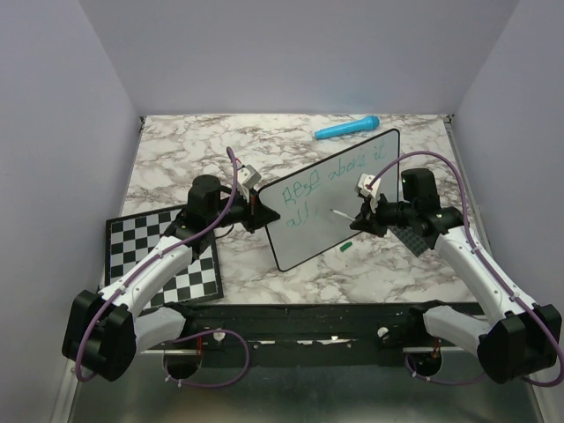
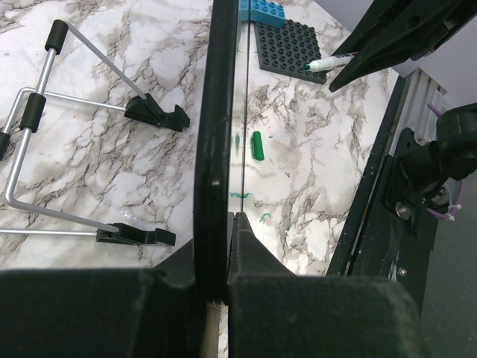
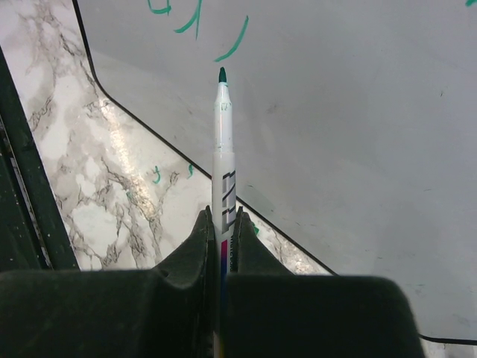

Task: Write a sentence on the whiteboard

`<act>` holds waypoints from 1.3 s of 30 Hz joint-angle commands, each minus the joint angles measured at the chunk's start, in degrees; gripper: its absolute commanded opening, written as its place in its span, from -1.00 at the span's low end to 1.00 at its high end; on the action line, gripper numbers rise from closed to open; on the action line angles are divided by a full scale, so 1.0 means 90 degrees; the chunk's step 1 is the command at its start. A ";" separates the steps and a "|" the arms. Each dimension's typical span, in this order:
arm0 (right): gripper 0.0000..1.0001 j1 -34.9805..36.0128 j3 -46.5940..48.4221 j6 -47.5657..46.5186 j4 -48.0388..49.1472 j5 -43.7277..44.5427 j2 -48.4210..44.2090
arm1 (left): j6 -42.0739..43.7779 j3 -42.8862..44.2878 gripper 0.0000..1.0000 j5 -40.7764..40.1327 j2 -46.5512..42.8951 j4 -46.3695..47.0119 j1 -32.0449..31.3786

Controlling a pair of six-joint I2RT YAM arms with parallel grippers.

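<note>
Framing marbled table (image 1: 176,150) — pale lilac walls (image 1: 291,53) | whiteboard (image 1: 308,233) mid-table | marker (image 3: 223,149) facing it

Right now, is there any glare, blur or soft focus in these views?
Top external: even light, all sharp. Left wrist: the rim of the whiteboard, close to the lens, blurs into a dark band; the table is sharp. Right wrist: glare on the table by the whiteboard; marker sharp, near fingers soft.

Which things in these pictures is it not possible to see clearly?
1. The sentence wording: top view, too small; right wrist view, cut off by the top edge.
2. The whiteboard face: left wrist view, seen edge-on.
3. Whether the marker tip touches the whiteboard: unclear in every view.
</note>
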 commanded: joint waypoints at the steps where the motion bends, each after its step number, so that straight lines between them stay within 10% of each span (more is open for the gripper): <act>1: -0.99 0.0025 -0.0024 0.0044 0.0098 0.0133 -0.0128 | 0.0501 -0.0147 -1.00 -0.0579 -0.0005 -0.0761 -0.0020; 39: -0.99 0.0025 0.0376 -0.0337 -0.0273 0.0280 0.0047 | 0.0501 -0.0147 -1.00 -0.0637 -0.0044 -0.0761 -0.0020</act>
